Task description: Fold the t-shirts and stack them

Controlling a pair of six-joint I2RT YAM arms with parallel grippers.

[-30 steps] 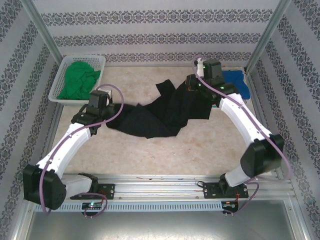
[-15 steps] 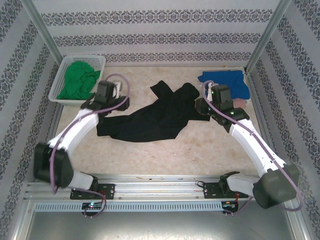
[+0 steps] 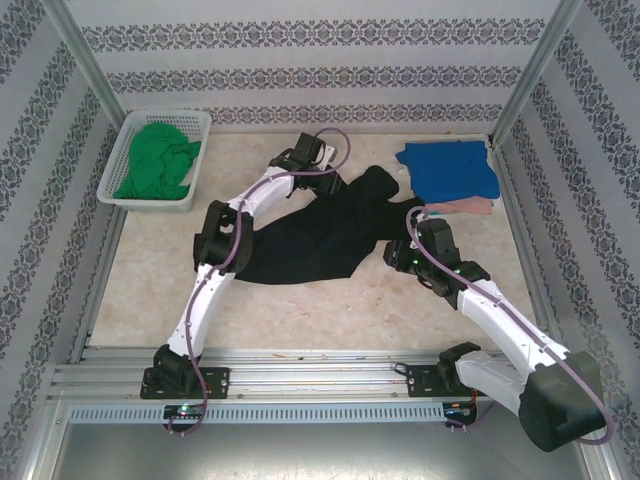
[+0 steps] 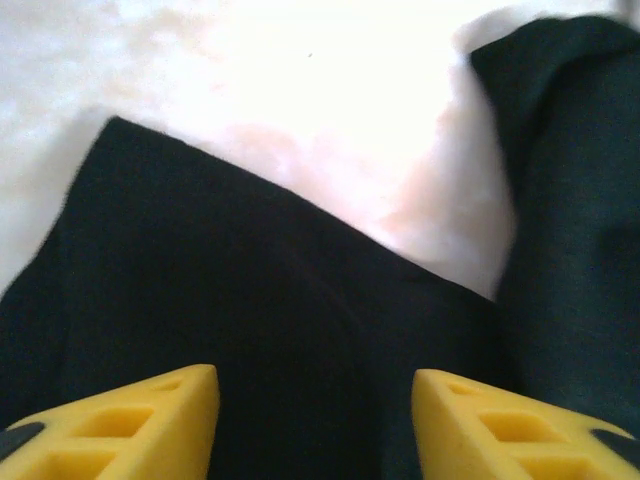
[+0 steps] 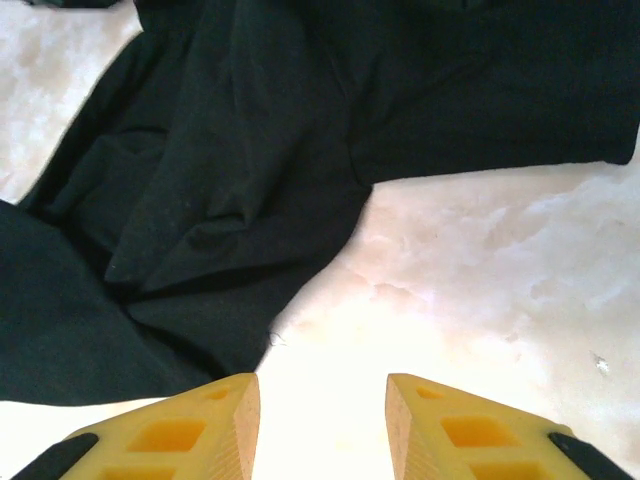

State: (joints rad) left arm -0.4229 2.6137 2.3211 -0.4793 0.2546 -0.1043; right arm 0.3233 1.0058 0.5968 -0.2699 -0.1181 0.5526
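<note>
You see the black t-shirt lying crumpled at the middle of the table. The 2 grippers are released and hold nothing: the left gripper is over the cloth, the right gripper just beside its edge.

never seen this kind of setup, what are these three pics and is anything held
Two white robot arms are bolted to the near edge of a marbled table. The wide picture looks down from above; the other two come from cameras on the wrists. A crumpled black cloth t-shirt lies mid-table, a folded blue cloth t-shirt rests on a pink cloth t-shirt far right, and a green cloth t-shirt sits in a white plastic lattice basket far left. The left claw, over the black shirt, and the right claw, at its edge, are open, holding nothing.
</note>
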